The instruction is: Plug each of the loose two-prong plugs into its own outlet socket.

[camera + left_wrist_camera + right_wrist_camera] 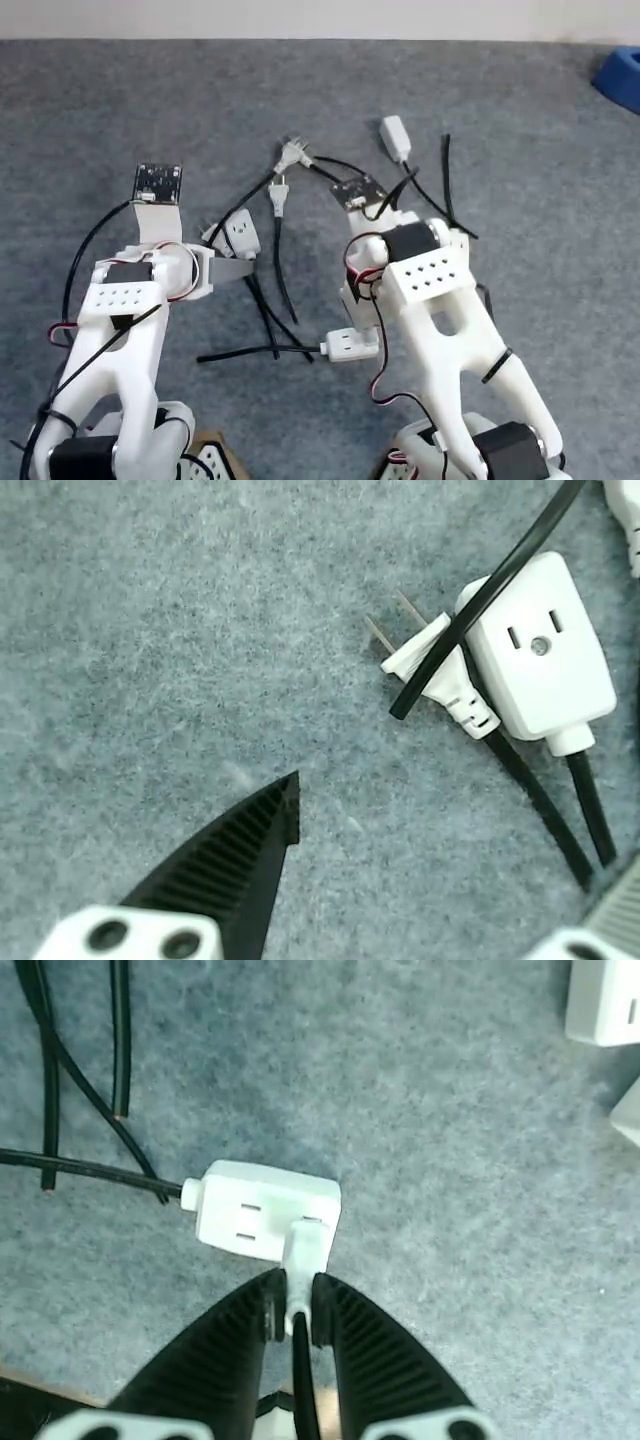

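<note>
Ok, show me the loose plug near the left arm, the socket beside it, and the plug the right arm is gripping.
loose plug (455, 685): left wrist view, white body behind the prongs.
outlet socket (535, 680): left wrist view, front face.
held plug (305, 1248): right wrist view, white body.

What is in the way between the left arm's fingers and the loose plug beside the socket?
A black cable lies diagonally over the plug's body, beside the socket. Nothing else lies between it and the fingers.

Tangled black cords (278, 245) clutter the carpet (70, 110) between the arms; its far left lies open.
</note>
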`<action>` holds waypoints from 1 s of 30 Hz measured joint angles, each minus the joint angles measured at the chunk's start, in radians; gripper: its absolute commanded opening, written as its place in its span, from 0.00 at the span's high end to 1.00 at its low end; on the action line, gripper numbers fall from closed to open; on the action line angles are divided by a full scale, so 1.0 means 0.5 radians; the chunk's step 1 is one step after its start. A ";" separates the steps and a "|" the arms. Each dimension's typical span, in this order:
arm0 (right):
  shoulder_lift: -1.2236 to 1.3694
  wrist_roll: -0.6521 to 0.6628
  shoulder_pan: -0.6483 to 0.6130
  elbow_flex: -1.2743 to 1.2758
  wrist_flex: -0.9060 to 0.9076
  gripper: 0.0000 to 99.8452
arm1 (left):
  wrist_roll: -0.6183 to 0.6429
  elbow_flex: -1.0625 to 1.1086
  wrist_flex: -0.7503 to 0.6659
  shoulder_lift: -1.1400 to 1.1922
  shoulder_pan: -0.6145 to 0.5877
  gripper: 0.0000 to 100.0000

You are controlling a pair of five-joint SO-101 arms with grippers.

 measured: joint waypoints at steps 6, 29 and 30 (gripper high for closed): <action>-0.009 0.000 0.000 0.172 -0.160 0.99 | 0.000 0.000 0.000 0.000 0.000 0.53; -0.015 0.077 -0.006 -0.101 -0.025 0.56 | -0.049 -0.132 0.163 0.000 0.157 0.53; -0.012 0.077 -0.006 -0.218 0.071 0.55 | -0.052 -0.184 0.236 0.000 0.181 0.53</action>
